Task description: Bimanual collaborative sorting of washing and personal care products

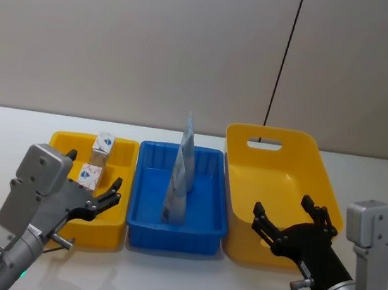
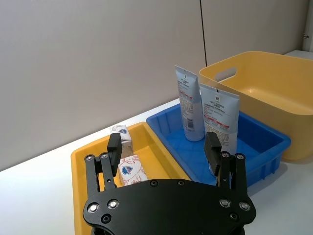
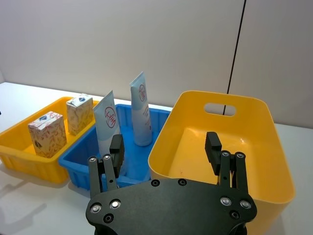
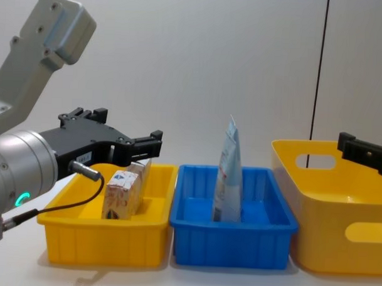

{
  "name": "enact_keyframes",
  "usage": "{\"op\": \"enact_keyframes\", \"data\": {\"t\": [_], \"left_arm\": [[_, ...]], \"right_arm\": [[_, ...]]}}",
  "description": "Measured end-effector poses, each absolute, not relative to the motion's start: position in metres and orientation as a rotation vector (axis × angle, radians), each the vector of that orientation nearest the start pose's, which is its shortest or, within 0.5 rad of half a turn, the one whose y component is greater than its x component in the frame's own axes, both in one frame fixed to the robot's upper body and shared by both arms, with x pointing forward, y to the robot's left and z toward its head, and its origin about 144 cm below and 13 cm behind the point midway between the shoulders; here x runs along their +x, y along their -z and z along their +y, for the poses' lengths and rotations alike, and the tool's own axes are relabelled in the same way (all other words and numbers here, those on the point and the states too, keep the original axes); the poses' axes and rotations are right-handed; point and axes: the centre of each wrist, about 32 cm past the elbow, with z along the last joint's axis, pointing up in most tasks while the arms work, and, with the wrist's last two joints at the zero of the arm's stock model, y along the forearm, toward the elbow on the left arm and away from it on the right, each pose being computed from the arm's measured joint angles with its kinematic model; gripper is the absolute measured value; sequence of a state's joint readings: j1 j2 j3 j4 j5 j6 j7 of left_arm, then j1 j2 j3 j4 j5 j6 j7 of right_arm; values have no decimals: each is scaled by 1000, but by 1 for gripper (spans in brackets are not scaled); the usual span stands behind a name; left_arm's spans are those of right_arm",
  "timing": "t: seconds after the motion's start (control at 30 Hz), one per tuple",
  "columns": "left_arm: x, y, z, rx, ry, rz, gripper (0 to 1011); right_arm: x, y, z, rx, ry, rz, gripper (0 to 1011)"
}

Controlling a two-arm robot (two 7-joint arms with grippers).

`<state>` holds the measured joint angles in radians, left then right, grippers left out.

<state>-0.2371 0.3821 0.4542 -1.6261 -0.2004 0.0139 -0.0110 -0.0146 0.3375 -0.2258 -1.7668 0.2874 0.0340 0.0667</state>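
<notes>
Left claw (image 1: 93,172) splayed, right claw (image 1: 283,207) splayed

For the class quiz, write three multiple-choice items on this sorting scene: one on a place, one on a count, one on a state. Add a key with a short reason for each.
1. Where do the upright tubes stand?
A) in the blue tray
B) in the small yellow tray
C) in the big yellow basket

2. How many small cartons are in the small yellow tray?
A) one
B) two
C) four

3. What state is the left gripper in?
A) open, holding nothing
B) shut on a carton
C) shut on a tube

Key:
1 A: both tubes stand inside the blue walls.
2 B: two cartons sit there, one behind the other.
3 A: its fingers are spread above the small yellow tray and grip nothing.
</notes>
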Motion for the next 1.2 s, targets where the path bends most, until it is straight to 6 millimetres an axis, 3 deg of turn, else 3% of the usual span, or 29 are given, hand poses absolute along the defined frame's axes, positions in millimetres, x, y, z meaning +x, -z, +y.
{"op": "enact_keyframes", "data": {"t": [1.2], "left_arm": [[492, -1204, 198, 61, -1124, -267, 1001]], "right_arm": [[443, -1189, -237, 26, 1229, -75, 1002]]}}
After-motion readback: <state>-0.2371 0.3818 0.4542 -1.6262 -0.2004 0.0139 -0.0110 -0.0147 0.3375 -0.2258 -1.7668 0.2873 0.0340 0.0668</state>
